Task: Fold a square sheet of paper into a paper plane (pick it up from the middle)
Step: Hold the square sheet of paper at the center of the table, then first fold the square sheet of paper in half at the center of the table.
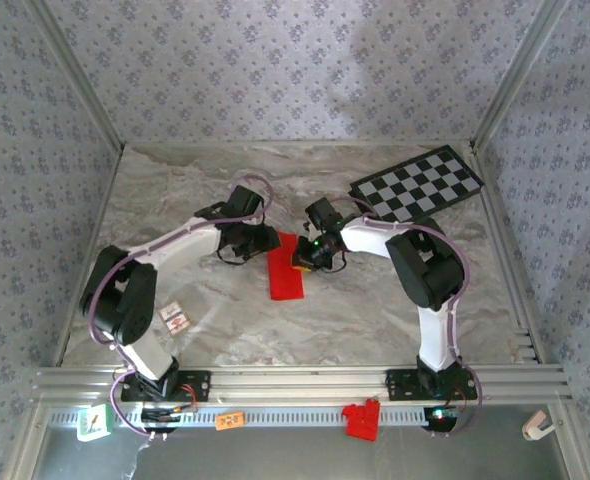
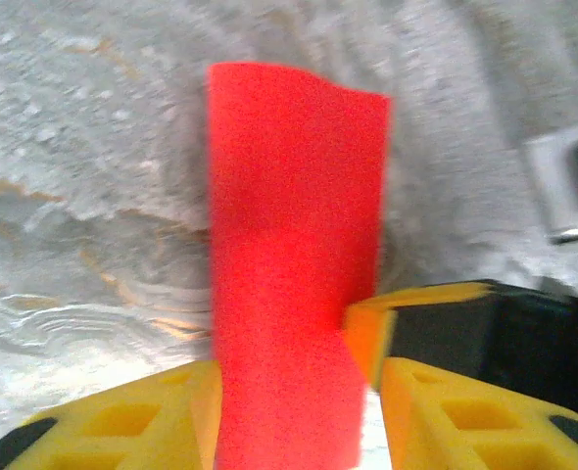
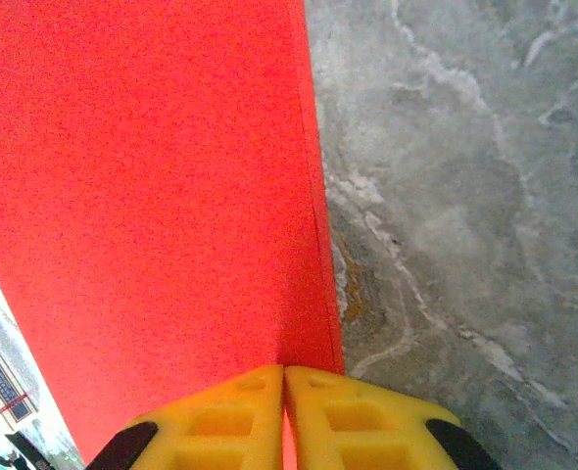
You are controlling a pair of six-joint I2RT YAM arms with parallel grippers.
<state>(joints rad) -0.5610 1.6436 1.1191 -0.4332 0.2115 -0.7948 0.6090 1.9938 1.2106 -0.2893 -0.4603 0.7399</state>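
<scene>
Left arm and right arm bend inward, wrists low and nearly meeting. Left pincer: jaws parted. Right pincer: jaws pinched together on the square sheet of paper.

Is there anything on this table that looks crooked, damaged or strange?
Nothing looks spilled or torn. The red paper, already folded into a narrow strip, is not flat: its far edge bows in the left wrist view. The checkered board lies askew in the far right corner.

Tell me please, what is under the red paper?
The grey marbled table shows all around the red paper and surely continues under it. The part directly below is covered; whether anything small lies there cannot be seen.
</scene>
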